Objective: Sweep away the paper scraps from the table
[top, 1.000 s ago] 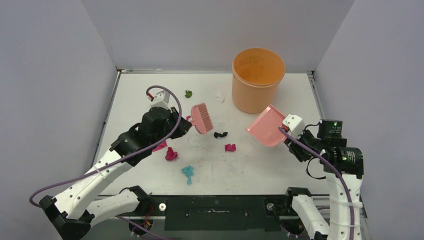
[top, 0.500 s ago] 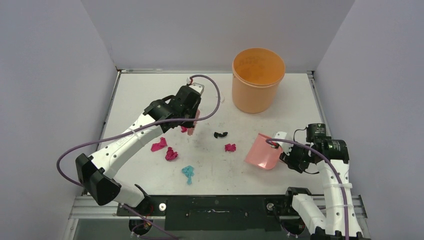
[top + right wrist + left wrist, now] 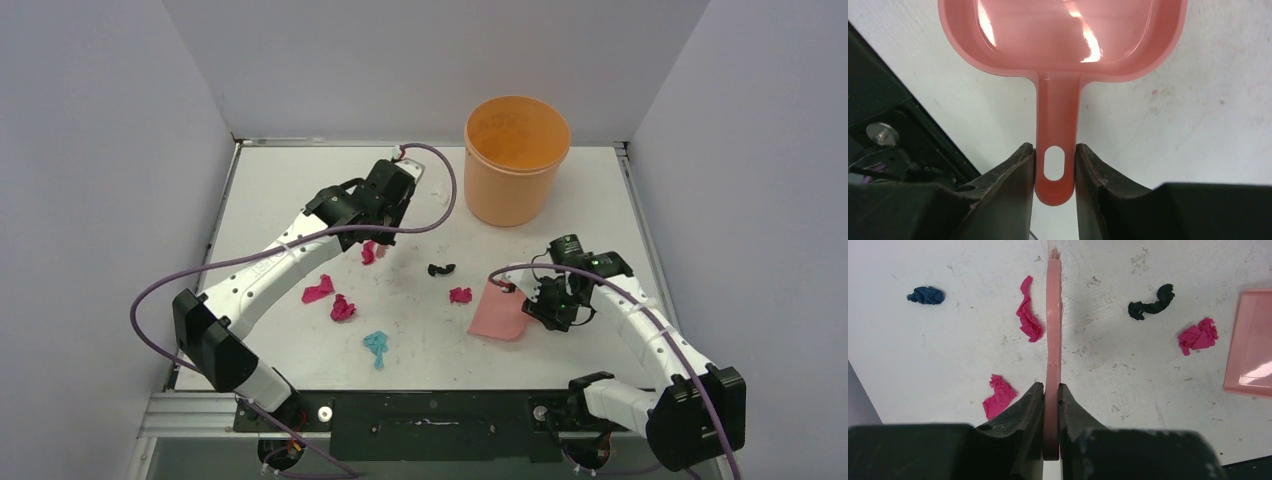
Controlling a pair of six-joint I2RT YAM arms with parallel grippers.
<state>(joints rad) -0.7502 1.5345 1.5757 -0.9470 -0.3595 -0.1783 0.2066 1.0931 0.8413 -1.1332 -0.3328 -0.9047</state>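
Note:
My left gripper [image 3: 385,205] is shut on the pink brush [image 3: 370,251], which points down at the table [image 3: 270,190]. In the left wrist view the brush [image 3: 1053,330] is edge-on between my jaws [image 3: 1051,390]. A magenta scrap [image 3: 1029,320] lies just left of it. My right gripper [image 3: 548,300] is shut on the handle [image 3: 1055,150] of the pink dustpan [image 3: 497,312], which sits low by a magenta scrap [image 3: 460,295]. A dark scrap [image 3: 441,269], four magenta scraps [image 3: 318,290] [image 3: 342,308] and a cyan scrap [image 3: 376,345] lie between the arms.
An orange bucket [image 3: 516,160] stands at the back right of the table. Grey walls close in the left, back and right. A black rail [image 3: 430,420] runs along the near edge.
My left arm has reached farther back and turned the brush down toward the table. My right arm has lowered the dustpan and moved it left, close to the magenta scrap.

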